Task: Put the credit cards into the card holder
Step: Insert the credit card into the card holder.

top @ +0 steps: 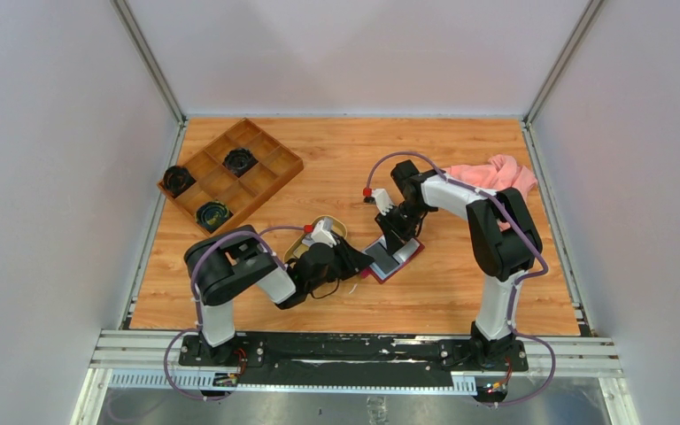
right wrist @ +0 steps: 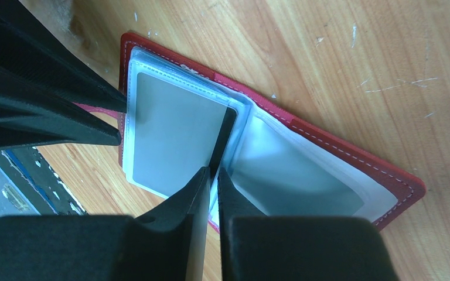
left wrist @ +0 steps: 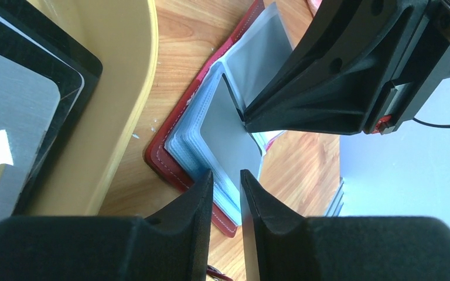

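The dark red card holder [top: 398,262] [left wrist: 167,164] [right wrist: 351,157] lies open on the table, its clear sleeves showing grey. My right gripper [top: 397,239] [right wrist: 214,170] [left wrist: 245,114] is shut on the dark edge of a grey card that lies flat in its sleeve, beside the fold. At the holder's near-left edge, my left gripper [top: 360,261] [left wrist: 227,175] has its fingers [right wrist: 64,117] a narrow gap apart with nothing between them. Credit cards [left wrist: 17,117] with grey faces and dark rims lie in the oval tan tray [left wrist: 123,88] [top: 305,248].
A brown compartmented wooden box [top: 230,173] holding dark round parts stands at the back left. A pink cloth [top: 496,173] lies at the back right, behind the right arm. White walls enclose the table on three sides.
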